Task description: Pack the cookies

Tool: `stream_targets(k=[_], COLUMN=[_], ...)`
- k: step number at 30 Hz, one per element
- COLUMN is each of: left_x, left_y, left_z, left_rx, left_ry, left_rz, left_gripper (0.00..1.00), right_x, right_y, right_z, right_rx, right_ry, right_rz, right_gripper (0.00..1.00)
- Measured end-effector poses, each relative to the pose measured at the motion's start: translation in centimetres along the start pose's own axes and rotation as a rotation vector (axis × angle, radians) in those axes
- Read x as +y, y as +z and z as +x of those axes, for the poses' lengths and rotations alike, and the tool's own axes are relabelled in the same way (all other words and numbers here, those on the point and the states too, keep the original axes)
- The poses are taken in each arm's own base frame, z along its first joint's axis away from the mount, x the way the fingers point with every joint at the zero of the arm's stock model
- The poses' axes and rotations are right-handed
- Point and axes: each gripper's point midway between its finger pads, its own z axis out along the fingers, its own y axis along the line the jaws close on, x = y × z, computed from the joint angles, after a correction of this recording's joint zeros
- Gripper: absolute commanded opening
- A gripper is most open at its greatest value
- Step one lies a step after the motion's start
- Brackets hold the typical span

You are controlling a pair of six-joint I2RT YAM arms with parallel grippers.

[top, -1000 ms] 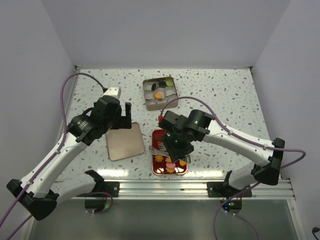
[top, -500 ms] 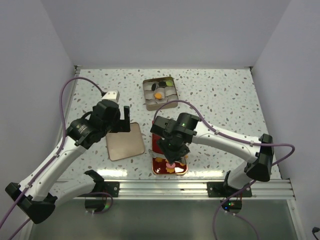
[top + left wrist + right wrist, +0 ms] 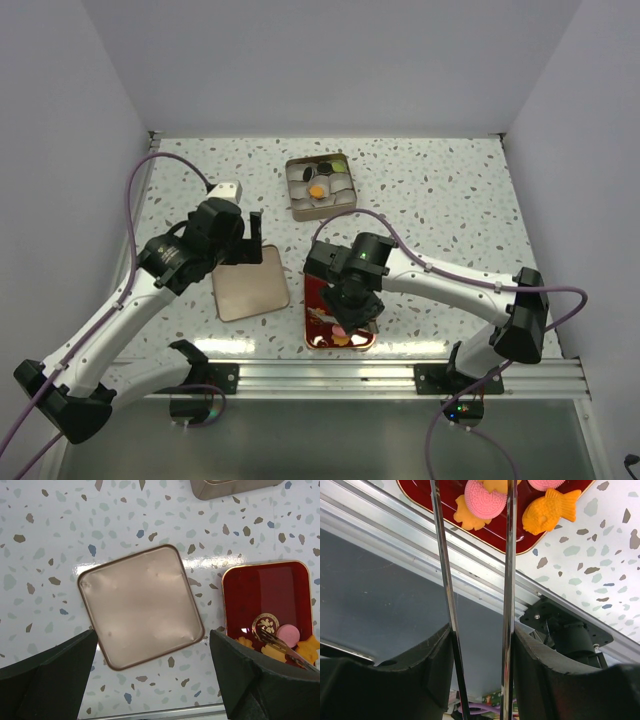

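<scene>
The right hand (image 3: pixel 481 652) pinches the metal tongs (image 3: pixel 509 580), whose two blades reach over the near end of the red tray (image 3: pixel 270 590), where pink and orange cookies (image 3: pixel 485 500) lie. The left hand (image 3: pixel 152 667) hangs spread wide above a flat lid (image 3: pixel 140 607) on the desk (image 3: pixel 50 530). More cookies sit in the divided tin (image 3: pixel 292 200) farther back.

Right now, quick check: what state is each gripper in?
Left gripper: open, holding nothing.
Right gripper: closed on the metal tongs.
</scene>
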Motion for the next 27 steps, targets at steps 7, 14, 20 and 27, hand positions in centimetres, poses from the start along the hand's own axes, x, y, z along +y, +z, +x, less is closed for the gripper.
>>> stream_targets(k=[7,14,20,27], left_x=[0.0,0.0,0.0,0.1], left_y=[0.0,0.0,0.0,0.0], left_z=[0.0,0.0,0.0,0.0], left_rx=[0.001,0.001,0.001,-0.003], left_ry=[0.001,0.001,0.0,0.0], left_rz=[-0.001,-0.001,-0.002,-0.008], left_gripper=[1.0,1.0,1.0,1.0], right_x=[0.2,0.9,1.0,0.8], right_y=[0.2,0.5,1.1,1.6], right_z=[0.4,0.9,1.0,0.8], right_rx=[0.007,0.02,0.038,0.043], right_ry=[-0.021,-0.055,-0.065,-0.067], right_rz=[0.002,0.008,0.029,0.055], right_gripper=[0.48,0.48,0.47,0.41])
